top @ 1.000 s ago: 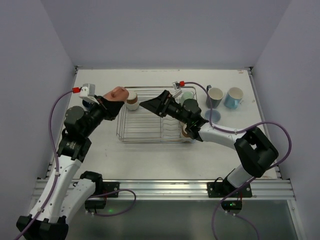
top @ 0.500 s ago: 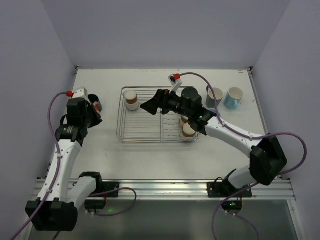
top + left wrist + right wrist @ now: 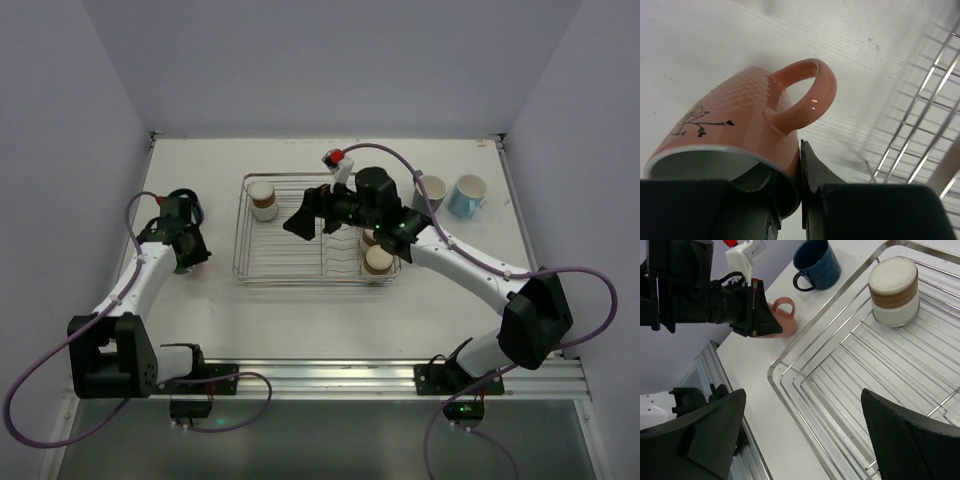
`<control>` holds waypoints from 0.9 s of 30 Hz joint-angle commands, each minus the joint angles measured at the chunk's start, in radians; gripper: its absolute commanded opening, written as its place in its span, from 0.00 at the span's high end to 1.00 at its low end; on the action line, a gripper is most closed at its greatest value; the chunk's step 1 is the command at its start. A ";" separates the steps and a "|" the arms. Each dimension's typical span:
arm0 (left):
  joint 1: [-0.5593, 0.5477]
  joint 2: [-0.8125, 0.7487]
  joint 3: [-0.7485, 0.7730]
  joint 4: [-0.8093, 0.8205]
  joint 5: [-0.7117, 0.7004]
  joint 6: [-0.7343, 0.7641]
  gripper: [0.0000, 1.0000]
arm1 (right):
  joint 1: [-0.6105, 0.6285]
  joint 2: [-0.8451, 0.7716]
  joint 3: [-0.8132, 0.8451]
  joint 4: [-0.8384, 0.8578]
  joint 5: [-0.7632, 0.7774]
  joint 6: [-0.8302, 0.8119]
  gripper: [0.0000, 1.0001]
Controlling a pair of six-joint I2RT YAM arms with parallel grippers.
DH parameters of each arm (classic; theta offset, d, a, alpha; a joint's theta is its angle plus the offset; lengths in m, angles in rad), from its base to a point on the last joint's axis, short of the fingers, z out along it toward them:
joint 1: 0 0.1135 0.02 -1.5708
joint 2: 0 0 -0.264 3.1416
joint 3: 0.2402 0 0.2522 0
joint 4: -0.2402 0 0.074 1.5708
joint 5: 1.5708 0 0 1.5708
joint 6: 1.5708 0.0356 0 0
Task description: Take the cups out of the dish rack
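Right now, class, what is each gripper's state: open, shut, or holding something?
Left gripper: closed on the rim of the pink mug.
Right gripper: open, holding nothing, above the dish rack.

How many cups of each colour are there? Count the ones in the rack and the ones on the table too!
pink cup: 1
navy cup: 1
brown-and-cream cup: 1
beige-topped cups: 2
light blue cup: 1
grey-blue cup: 1
Total: 7 in view; the right arm could hide more.
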 commanded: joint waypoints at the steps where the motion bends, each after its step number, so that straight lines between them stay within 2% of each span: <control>1: 0.021 0.044 0.037 0.053 -0.067 0.034 0.90 | 0.011 -0.002 0.024 -0.028 -0.006 -0.038 0.01; 6: 0.020 0.088 0.054 0.064 -0.119 0.043 0.75 | 0.022 0.028 0.048 -0.070 0.033 -0.071 0.01; 7: 0.021 0.090 0.059 0.067 -0.127 0.046 0.67 | 0.023 0.037 0.051 -0.077 0.039 -0.074 0.01; 9: 0.021 0.088 0.062 0.073 -0.142 0.046 0.58 | 0.025 0.044 0.057 -0.085 0.053 -0.081 0.01; 11: 0.021 0.087 0.066 0.073 -0.145 0.048 0.54 | 0.026 0.051 0.062 -0.090 0.059 -0.086 0.01; 14: 0.021 0.055 0.069 0.081 -0.144 0.053 0.42 | 0.039 0.062 0.073 -0.097 0.080 -0.104 0.01; 15: 0.021 0.043 0.072 0.081 -0.141 0.051 0.33 | 0.045 0.068 0.077 -0.103 0.088 -0.110 0.01; 18: 0.021 -0.017 0.086 0.079 -0.101 0.051 0.16 | 0.061 0.105 0.116 -0.140 0.128 -0.141 0.01; 21: 0.021 -0.088 0.088 0.084 -0.064 0.046 0.10 | 0.069 0.148 0.159 -0.166 0.177 -0.166 0.01; 27: 0.020 -0.278 0.057 0.159 0.055 0.046 0.08 | 0.069 0.251 0.281 -0.212 0.240 -0.207 0.03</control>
